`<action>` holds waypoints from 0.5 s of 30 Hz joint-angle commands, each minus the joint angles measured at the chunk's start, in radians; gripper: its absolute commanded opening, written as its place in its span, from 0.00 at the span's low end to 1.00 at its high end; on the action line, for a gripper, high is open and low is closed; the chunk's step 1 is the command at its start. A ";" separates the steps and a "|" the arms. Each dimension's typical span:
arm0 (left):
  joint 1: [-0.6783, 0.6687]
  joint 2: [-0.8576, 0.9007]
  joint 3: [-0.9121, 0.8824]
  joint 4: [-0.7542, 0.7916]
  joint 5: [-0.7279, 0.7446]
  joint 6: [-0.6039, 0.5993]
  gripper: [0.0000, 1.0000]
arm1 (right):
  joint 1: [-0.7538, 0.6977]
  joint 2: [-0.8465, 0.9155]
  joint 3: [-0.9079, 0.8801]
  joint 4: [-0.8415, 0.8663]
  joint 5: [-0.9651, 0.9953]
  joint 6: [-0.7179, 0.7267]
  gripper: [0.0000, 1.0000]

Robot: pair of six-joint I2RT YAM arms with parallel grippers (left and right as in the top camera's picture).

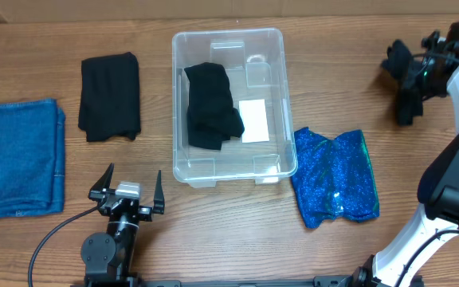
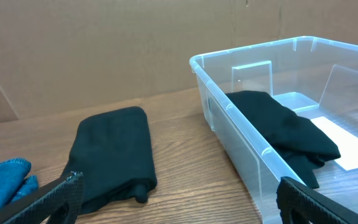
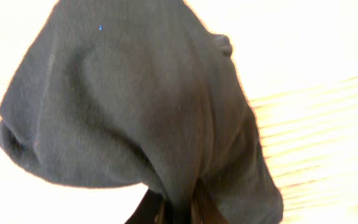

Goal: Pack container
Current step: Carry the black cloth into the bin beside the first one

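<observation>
The clear container (image 1: 288, 119) stands mid-table with a crumpled black cloth (image 1: 211, 108) lying in it beside a white label (image 1: 253, 119). In the left wrist view the container (image 2: 229, 106) is on the right, the black cloth (image 2: 278, 127) inside it. My left gripper (image 1: 132, 179) is open near the front edge, its jaws wide apart with nothing between them (image 2: 179, 193). My right gripper (image 1: 417, 73) hovers at the far right, shut on another black cloth (image 1: 405, 88). That cloth (image 3: 135, 99) fills the right wrist view, pinched at the fingers (image 3: 179, 211).
A folded black cloth (image 1: 110, 96) lies left of the container, close ahead of the left gripper (image 2: 114, 152). A folded blue denim cloth (image 1: 16, 155) sits at the far left. A sparkly blue cloth (image 1: 335, 177) lies right of the container. Cardboard walls the far side.
</observation>
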 commanded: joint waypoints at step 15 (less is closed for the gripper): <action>0.005 -0.006 -0.003 -0.001 0.000 0.007 1.00 | 0.442 -0.207 0.401 -0.227 -0.024 0.622 0.04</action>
